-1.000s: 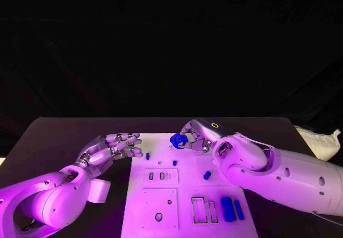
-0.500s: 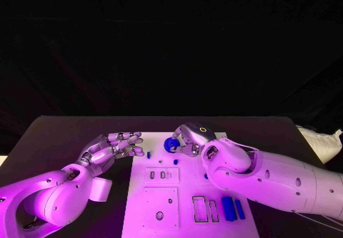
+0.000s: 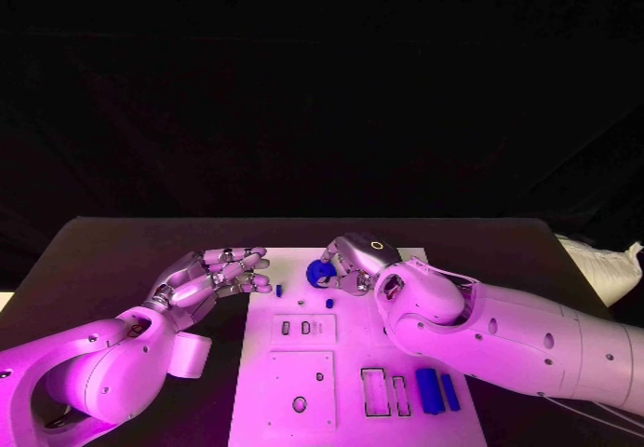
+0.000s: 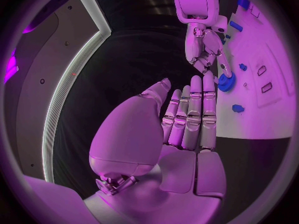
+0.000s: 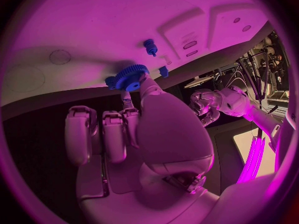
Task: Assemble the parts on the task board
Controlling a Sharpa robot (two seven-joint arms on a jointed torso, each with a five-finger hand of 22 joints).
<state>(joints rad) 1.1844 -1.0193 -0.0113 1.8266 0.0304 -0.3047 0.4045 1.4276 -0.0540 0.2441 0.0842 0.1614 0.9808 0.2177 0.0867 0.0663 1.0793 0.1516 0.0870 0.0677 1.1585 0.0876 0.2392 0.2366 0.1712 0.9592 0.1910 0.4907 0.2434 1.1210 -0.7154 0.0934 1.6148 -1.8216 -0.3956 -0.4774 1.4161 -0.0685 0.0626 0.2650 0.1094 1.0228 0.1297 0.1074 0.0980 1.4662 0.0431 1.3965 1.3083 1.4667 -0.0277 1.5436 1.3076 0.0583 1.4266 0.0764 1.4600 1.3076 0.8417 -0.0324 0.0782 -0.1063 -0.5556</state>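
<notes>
- Left hand point(image 3: 215, 277) hovered just off the left edge of the board point(image 3: 352, 410), up near its far left corner. Fingers were loosely curled and a bit apart, holding nothing. My guess is it was just parked there so it stayed out of the way but close enough to help.
- Small blue peg point(image 3: 278, 291) stood near the board's left edge, right beside those fingertips, and another little peg point(image 3: 328, 303) sat a bit further in. Looked like they were waiting for parts to go on them.
- Right hand point(image 3: 352, 261) was over the far end of the board, pinching a blue gear point(image 3: 319, 272) between thumb and fingertips. In the right wrist view the gear point(image 5: 127, 78) was held by its edge, with its flat face towards the board, which I'd say made sense if it was meant to drop over a peg point(image 5: 150, 47).
- The gear seemed just above the board surface rather than seated, though I couldn't be sure of the gap.
- Two blue bars point(image 3: 435, 392) lay by the near right corner, next to the rectangular slots point(image 3: 382, 393), so presumably those hadn't been fitted yet.
</notes>
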